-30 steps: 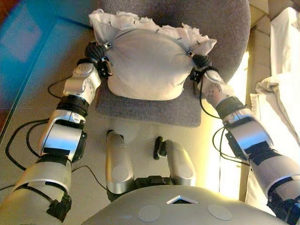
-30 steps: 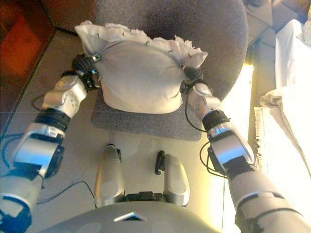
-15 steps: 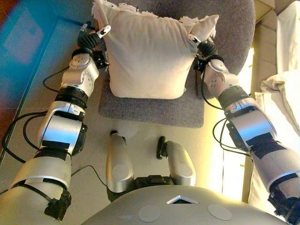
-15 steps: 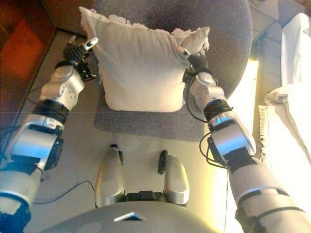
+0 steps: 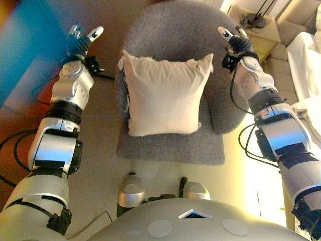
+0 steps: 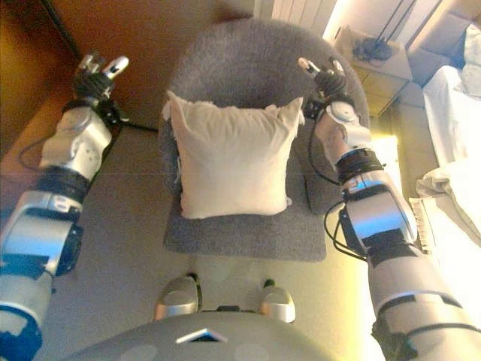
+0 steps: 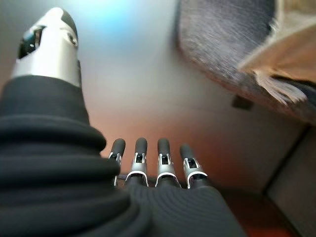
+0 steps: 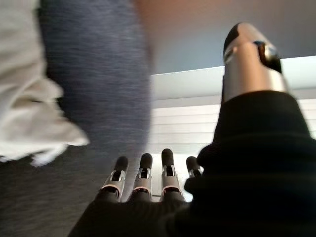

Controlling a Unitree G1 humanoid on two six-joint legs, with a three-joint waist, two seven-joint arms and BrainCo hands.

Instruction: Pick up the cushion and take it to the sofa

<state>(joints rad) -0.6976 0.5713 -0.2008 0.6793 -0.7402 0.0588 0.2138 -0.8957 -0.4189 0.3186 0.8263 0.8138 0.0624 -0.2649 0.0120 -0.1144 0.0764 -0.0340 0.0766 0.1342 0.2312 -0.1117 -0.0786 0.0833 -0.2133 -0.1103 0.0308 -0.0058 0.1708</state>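
Observation:
A cream cushion with frayed edges leans upright against the back of a grey upholstered armchair. No hand touches it. My left hand is open and empty, raised to the left of the chair, apart from the cushion. My right hand is open and empty, raised over the chair's right side near its backrest. In the left wrist view the fingers are straight, with the chair and a cushion corner beyond. In the right wrist view the fingers are straight beside the cushion's edge.
A wooden floor lies left of the chair. A small side table stands at the back right. White bedding lies along the right edge.
Both hands have let go of the cushion's upper corners and moved outward and up. The cushion now rests alone against the chair's back. The camera has tilted, showing the whole chair.

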